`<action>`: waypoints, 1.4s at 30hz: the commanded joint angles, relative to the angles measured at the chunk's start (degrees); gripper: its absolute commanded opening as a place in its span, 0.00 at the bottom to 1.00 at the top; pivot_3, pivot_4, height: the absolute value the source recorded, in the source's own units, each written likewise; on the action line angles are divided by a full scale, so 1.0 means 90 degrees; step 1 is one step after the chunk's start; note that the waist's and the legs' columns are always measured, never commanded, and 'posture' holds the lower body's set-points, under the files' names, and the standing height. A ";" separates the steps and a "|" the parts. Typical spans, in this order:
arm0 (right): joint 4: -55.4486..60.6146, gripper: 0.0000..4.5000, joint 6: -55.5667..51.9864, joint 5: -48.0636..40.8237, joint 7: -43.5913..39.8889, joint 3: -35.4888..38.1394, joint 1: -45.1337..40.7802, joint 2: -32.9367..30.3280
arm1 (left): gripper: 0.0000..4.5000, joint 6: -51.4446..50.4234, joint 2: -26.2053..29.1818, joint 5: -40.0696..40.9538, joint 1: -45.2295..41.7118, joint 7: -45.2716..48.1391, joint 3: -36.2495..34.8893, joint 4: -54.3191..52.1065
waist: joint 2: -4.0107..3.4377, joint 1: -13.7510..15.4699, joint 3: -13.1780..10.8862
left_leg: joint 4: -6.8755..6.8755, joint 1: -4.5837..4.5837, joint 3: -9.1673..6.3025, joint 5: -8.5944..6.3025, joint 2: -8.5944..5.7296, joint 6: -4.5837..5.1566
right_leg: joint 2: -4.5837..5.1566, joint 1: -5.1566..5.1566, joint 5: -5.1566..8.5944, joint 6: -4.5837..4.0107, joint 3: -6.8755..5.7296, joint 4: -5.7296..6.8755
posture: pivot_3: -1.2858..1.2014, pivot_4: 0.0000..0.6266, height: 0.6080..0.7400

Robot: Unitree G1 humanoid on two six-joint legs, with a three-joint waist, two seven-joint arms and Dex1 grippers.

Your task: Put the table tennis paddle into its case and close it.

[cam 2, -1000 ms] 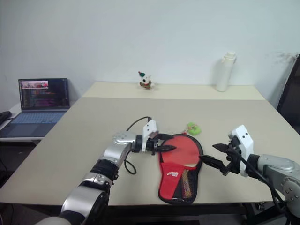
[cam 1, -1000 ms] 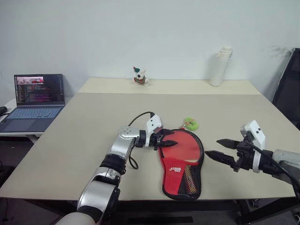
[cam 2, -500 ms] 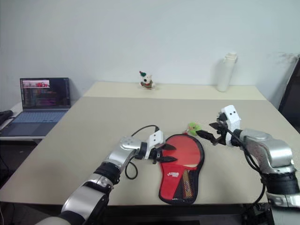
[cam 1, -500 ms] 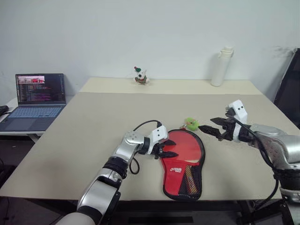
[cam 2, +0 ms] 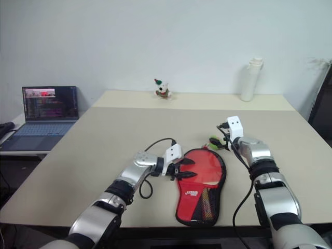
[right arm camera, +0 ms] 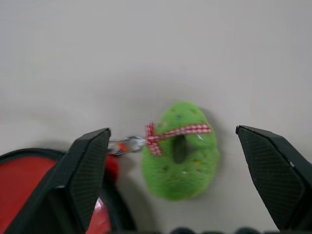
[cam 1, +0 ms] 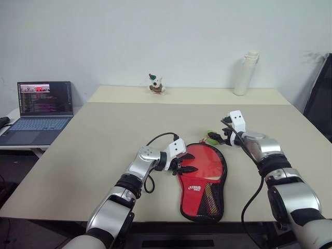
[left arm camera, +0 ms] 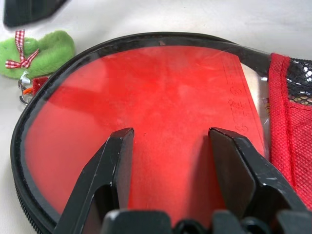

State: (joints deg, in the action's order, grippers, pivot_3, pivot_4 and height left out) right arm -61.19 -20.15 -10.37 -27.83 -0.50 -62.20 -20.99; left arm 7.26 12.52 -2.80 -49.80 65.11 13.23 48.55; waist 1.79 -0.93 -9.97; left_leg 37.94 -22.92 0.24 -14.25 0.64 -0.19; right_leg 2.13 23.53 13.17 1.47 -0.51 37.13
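The case [cam 1: 195, 188] lies flat near the table's front edge, red side with white logo and mesh up. The table tennis paddle [left arm camera: 170, 97] lies inside it, its red face showing through the clear cover inside the black zip rim. My left gripper [cam 1: 191, 164] is open, its fingers [left arm camera: 114, 161] spread low over that round face. A green pom-pom charm [right arm camera: 183, 165] lies on the table just beyond the case's round end, clipped to it. My right gripper [right arm camera: 173, 132] is wide open, with one finger on each side of the charm and not touching it.
An open laptop [cam 1: 41, 109] sits on a lower side table at the left. A small toy figure [cam 1: 154, 84] and a white bottle [cam 1: 244, 72] stand at the far side of the table. A dark chair [cam 1: 321, 98] is at the right edge.
My right arm has swung from the table's front right, forward and to the left, up to the green charm, still wide open. The left gripper sank a little over the case.
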 commanded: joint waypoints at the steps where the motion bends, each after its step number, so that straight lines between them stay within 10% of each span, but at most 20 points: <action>1: -0.0764 1.00 0.0664 0.0191 0.0443 0.0262 -0.0402 0.0155 | 0.58 -0.0072 0.0008 -0.0095 0.0134 -0.0017 0.0147 -0.0170 | -0.0001 -0.0012 0.0000 | 0.0000 0.0000 0.0000 0.0000 0.0000 0.0000 | 0.0001 0.0000 0.0000 0.0000 0.0000 0.0000 | 0.52 0.24 1.00; 9: -0.1368 0.96 0.0881 0.0487 0.0747 0.0389 -0.0444 0.0506 | 0.59 -0.0168 0.0073 -0.0110 0.0158 -0.0076 0.0160 -0.0309 | -0.0004 -0.0044 0.0001 | 0.0000 0.0003 -0.0004 0.0000 0.0002 0.0000 | 0.0000 0.0000 0.0000 -0.0001 -0.0001 0.0010 | 0.52 0.24 1.00; 23: -0.1366 0.01 0.0868 0.0616 0.0890 0.0626 -0.0469 0.0604 | 0.59 0.0282 -0.0108 -0.0528 -0.0187 -0.0226 0.0547 0.0921 | -0.0016 -0.0048 0.0011 | 0.0003 0.0017 -0.0008 0.0000 -0.0001 0.0000 | 0.0001 -0.0017 0.0000 0.0000 -0.0005 0.0011 | 0.52 0.24 1.00; 42: 0.0537 0.01 -0.0064 0.0359 0.0428 0.0900 0.0221 -0.0442 | 0.59 0.0186 -0.0703 -0.0317 -0.0388 0.0778 0.0380 0.1897 | -0.0034 0.0091 0.0025 | 0.0001 0.0011 -0.0006 0.0000 -0.0009 0.0000 | 0.0004 -0.0029 0.0001 0.0004 -0.0014 -0.0011 | 0.52 0.24 1.00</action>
State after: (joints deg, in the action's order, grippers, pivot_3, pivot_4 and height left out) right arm -62.07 -19.10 -5.91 -23.95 5.70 -60.59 -22.53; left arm 11.24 6.75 -3.55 -55.78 70.16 14.71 62.11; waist 1.49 -0.12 -9.75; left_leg 37.95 -22.83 0.18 -14.25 0.56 -0.19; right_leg 2.16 23.27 13.18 1.50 -0.64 37.03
